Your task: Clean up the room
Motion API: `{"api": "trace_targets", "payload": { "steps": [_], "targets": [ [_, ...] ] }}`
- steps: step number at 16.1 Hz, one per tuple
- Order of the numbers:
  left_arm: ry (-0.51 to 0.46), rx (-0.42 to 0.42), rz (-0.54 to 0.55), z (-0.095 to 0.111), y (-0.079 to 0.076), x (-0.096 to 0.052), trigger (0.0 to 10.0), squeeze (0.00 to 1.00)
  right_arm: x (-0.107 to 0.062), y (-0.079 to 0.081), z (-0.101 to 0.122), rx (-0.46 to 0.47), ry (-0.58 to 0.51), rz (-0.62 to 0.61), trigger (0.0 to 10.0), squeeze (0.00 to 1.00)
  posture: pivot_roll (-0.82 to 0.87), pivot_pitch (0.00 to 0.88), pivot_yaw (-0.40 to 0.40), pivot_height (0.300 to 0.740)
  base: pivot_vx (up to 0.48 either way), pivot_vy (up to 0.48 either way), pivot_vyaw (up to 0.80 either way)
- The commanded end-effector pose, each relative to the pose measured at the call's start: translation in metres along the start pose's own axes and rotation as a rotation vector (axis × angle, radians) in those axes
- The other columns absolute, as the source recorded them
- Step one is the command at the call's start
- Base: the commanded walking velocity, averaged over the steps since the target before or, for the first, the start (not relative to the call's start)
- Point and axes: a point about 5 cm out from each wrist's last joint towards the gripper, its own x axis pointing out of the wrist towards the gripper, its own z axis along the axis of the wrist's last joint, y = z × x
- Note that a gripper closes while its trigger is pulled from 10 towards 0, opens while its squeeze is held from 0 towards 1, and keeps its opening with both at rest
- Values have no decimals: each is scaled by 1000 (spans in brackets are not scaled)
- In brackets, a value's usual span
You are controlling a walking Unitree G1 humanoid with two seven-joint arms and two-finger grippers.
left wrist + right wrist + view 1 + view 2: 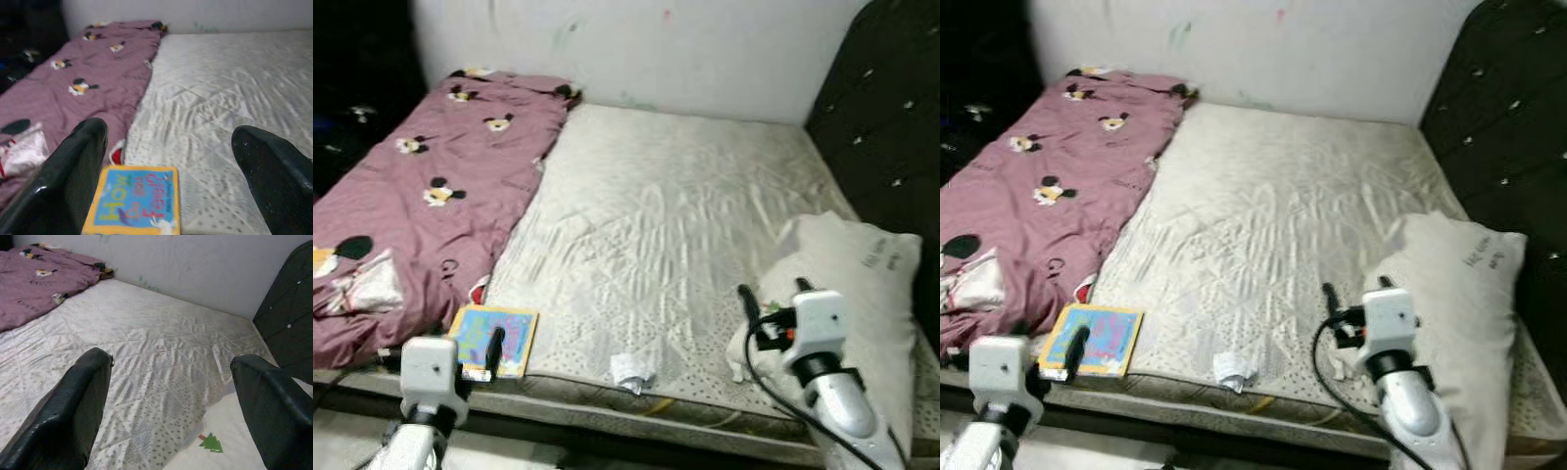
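I see the left gripper spread wide over the near mattress edge, just above the colourful children's book lying beside the purple blanket. My right gripper, also released, hovers by the white pillow. A crumpled paper scrap lies between them.

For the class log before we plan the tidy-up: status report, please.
Left hand open, poised over the picture book at mattress edge. Right hand open, above the pillow. Crumpled paper lies between; pink blanket bunched left.
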Motion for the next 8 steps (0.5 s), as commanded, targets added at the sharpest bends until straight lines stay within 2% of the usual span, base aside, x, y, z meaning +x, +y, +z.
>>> {"api": "trace_targets", "payload": {
  "steps": [1,3,8],
  "targets": [
    [-11,15,6,4,4,5,10000,0,2,-8,0,-15,11,-25,10000,0,53,0,-52,740,0,0,0],
    [-18,11,28,7,9,10,10000,0,7,-13,1,-66,6,-27,10000,0,52,0,-52,740,0,0,800],
    [-9,-23,-11,4,-5,7,10000,0,11,-4,4,-37,-2,-21,10000,0,53,0,-57,740,0,0,800]
  ]
}}
